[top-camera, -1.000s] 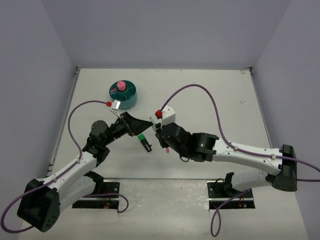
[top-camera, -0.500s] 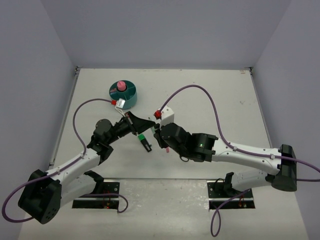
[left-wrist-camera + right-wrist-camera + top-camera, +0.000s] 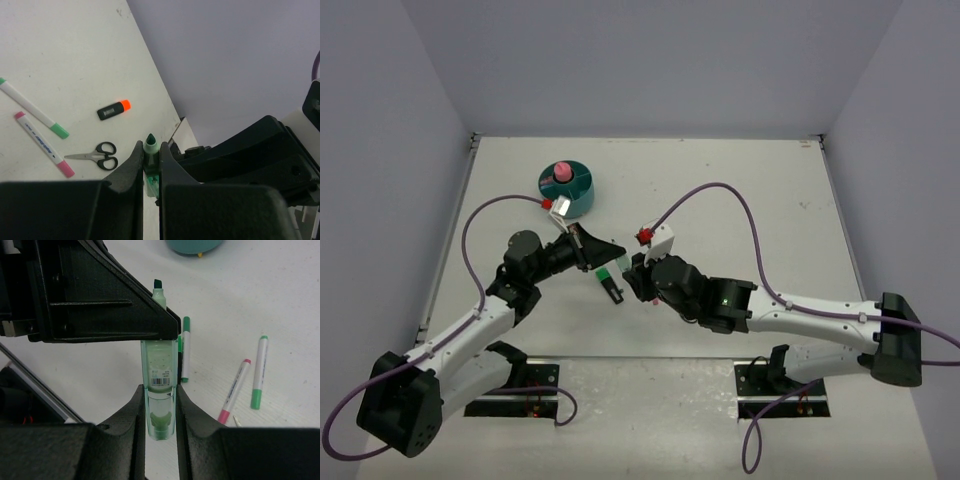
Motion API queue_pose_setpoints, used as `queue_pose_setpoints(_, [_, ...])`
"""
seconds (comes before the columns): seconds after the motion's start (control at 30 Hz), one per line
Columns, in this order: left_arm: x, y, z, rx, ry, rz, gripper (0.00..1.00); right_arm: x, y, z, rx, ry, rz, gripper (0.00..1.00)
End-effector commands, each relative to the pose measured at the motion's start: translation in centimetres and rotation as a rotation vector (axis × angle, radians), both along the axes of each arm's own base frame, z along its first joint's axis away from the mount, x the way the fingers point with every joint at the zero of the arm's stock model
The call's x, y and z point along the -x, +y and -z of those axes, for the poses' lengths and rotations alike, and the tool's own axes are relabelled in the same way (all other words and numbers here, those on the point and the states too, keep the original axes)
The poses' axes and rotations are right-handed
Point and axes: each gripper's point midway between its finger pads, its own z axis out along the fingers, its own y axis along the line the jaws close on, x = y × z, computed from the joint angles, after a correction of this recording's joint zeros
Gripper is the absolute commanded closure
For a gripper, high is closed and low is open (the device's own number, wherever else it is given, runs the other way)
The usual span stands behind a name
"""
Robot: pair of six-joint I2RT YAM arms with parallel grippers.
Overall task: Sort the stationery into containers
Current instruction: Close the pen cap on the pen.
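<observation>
Green marker [image 3: 159, 360] is what we've got pinched over the desk [image 3: 740, 200]. Right claw [image 3: 160, 390] is clamped on its barrel, left claw [image 3: 150, 150] on its tip end. Only the pink roll [image 3: 561, 171] and another pinkish item sit in the teal organizer [image 3: 582, 198]. Scissors [image 3: 95, 155], white pens [image 3: 32, 107] and black-and-orange marker [image 3: 114, 110] lie loose, so we're barely started.

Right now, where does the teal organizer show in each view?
Top external: teal organizer upper left of centre, beyond the left gripper.
Left wrist: not in view.
Right wrist: its base at the top edge, past the green highlighter.
Shared landmark: the left gripper, clamped on that highlighter, in all three.
</observation>
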Motion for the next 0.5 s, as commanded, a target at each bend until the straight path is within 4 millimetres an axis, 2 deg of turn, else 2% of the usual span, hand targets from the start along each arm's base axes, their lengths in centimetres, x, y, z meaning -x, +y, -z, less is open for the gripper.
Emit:
queue_pose_setpoints(0.0, [-3.5, 3.2, -6.7, 0.071, -0.208, -0.160, 1.00, 3.1, -2.1, 4.3, 0.087, 0.112, -0.062, 1.00])
queue_pose_setpoints(0.27, [-3.6, 3.8, -6.8, 0.080, -0.207, -0.175, 1.00, 3.6, -1.1, 3.4, 0.051, 0.108, -0.115, 0.99])
queue_pose_setpoints(0.47, [-3.9, 5.1, -7.8, 0.083, -0.225, -0.230, 1.00, 4.0, -1.2, 5.1, 0.086, 0.135, -0.114, 1.00])
